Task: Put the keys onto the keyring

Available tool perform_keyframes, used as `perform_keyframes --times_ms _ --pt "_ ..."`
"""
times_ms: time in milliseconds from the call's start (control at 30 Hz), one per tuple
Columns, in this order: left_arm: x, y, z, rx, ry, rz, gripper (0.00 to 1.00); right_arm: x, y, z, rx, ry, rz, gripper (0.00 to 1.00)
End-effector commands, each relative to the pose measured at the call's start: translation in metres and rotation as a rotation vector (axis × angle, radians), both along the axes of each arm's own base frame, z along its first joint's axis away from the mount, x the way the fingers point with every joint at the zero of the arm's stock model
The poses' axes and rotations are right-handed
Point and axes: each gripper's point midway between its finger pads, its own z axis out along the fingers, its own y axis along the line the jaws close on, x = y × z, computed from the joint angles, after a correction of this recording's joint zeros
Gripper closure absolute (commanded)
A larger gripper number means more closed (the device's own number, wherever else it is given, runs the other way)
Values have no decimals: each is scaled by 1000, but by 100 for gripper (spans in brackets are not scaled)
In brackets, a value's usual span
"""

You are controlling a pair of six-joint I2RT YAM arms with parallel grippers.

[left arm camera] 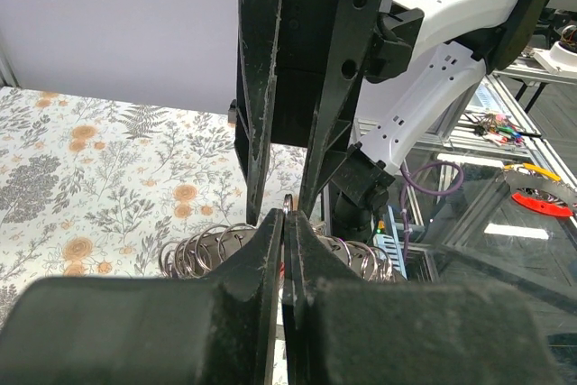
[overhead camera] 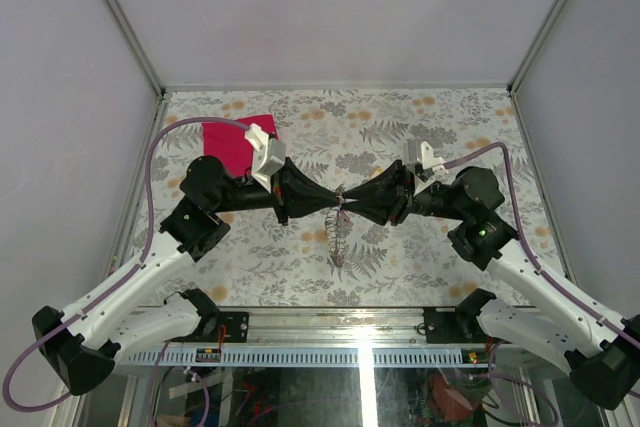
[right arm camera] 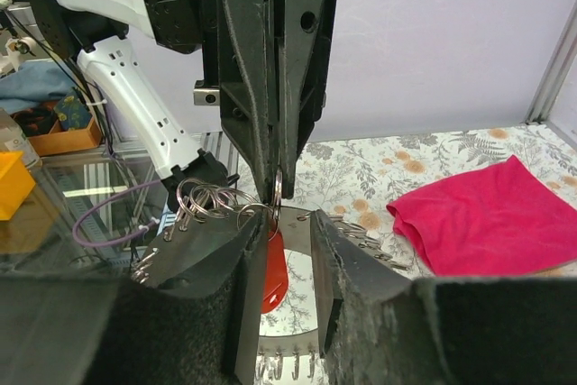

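Both arms meet tip to tip above the middle of the table [overhead camera: 430,257]. The left gripper [left arm camera: 284,233] has its fingers pressed together, pinching the thin silvery keyring [left arm camera: 287,206] on edge right at the fingertips, so the ring stands upright between them. The right gripper [right arm camera: 287,230] faces it from the other side, jaws spread with a clear gap. In that gap we see a key [right arm camera: 273,270] with a red plastic head, hanging just below the keyring and lying against the gripper's one finger, with space left to the other. We cannot tell if the key is threaded on the ring; its metal blade is hidden. Under the two grippers a bunch of rings [overhead camera: 338,237] hangs above the floral table. A pink-red cloth [right arm camera: 491,214] lies flat towards the far left corner, well apart from the grippers.
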Motion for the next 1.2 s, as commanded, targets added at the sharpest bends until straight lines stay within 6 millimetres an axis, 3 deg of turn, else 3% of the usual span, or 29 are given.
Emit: perform_keyframes --times_ms 0,233,500,700,933,1167 --pt "-5 4 38 -87 -107 -11 100 -7 2 18 43 -47 40 70" --pt "-5 4 39 -88 -106 -11 100 -10 5 18 30 -30 77 77" --pt "-5 4 39 -89 -107 -8 100 -12 5 25 27 -33 87 100" --pt "-4 5 38 -88 -105 7 99 -4 0 24 -75 -49 21 100" --pt "0 8 37 -84 -107 44 76 3 -11 10 -283 -29 -30 100" --pt "7 9 30 -62 -91 85 71 9 -26 -10 -540 74 -56 100"
